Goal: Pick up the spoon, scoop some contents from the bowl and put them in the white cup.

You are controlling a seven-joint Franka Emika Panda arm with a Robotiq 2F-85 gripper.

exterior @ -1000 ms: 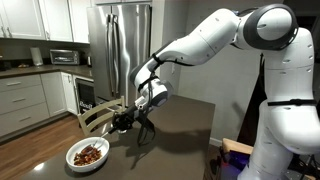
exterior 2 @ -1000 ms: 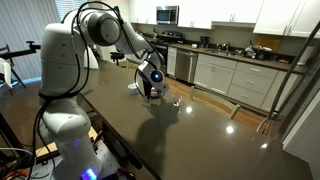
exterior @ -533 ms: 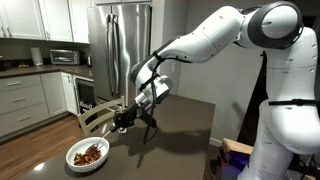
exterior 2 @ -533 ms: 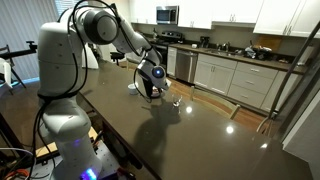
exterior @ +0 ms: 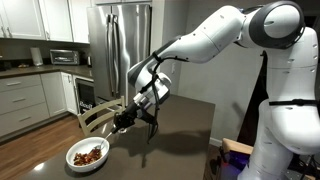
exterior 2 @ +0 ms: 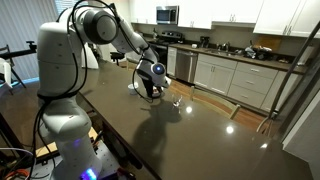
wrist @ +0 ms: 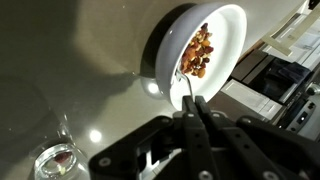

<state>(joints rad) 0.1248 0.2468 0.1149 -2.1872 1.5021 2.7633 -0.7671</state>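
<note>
Your gripper has its two fingers pressed together on the thin handle of the spoon. In the wrist view the fingers meet in a narrow point, and the slim, pale spoon sticks straight out from between them. Nothing else is in the grip or touching the fingers.

The spoon points at the bowl, and its far end overlaps the bowl's near rim in the wrist view (whether it touches the rim or hangs above it, you cannot tell from here). In an exterior view the gripper hangs above the dark table, up and to one side of the bowl and clear of it. The spoon itself is thin but visible there, reaching from the fingers toward the bowl. In the other exterior picture the gripper sits low over the far part of the table, and the bowl is visible just beside it.

The white bowl holds the contents, a small heap of reddish-brown chunks gathered toward its middle. The same heap shows from outside. A small clear glass stands on the table well apart from the bowl, on the other side of the gripper. What it holds is not clear.
</note>
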